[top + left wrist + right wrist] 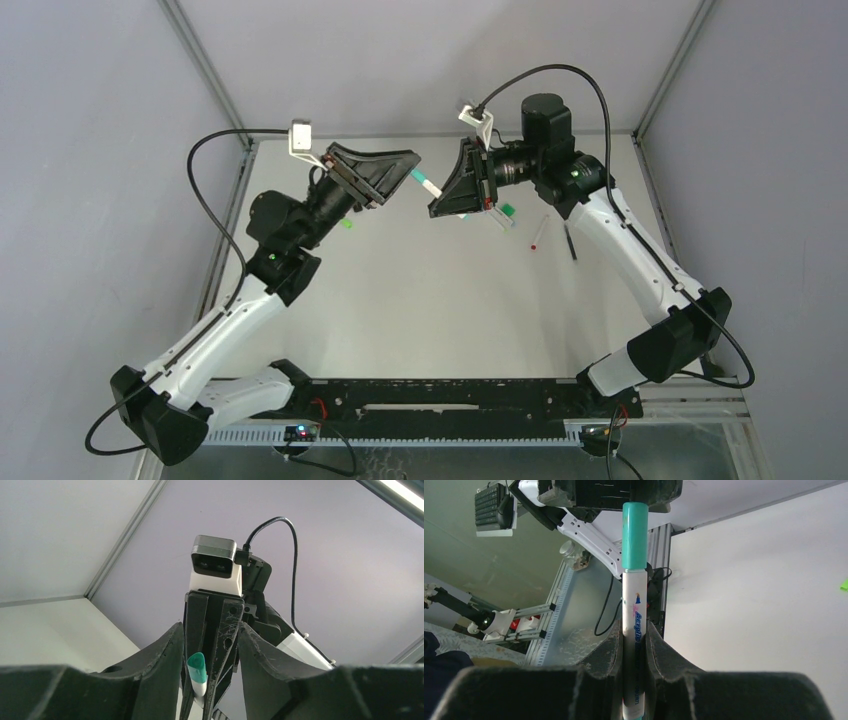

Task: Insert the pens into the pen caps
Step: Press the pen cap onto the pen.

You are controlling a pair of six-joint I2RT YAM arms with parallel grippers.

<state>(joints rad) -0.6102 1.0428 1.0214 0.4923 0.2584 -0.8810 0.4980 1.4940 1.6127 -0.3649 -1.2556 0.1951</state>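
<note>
My right gripper (442, 198) (634, 635) is raised above the table and shut on a white pen (634, 605) with blue print. A teal cap (634, 535) sits on the pen's outer end and points at my left gripper (410, 165). The pen spans the gap between both grippers (426, 184). In the left wrist view the left gripper (211, 645) is open, its fingers apart, with the teal cap (197, 666) seen at an angle just beyond them. Whether the left fingers touch the cap is unclear.
On the table lie a bright green cap (347, 224), a darker green cap (507, 210), a thin pen with a red end (540, 232) and a thin dark pen (570, 242). Another pen lies partly hidden under the right gripper (503, 221). Walls enclose the table.
</note>
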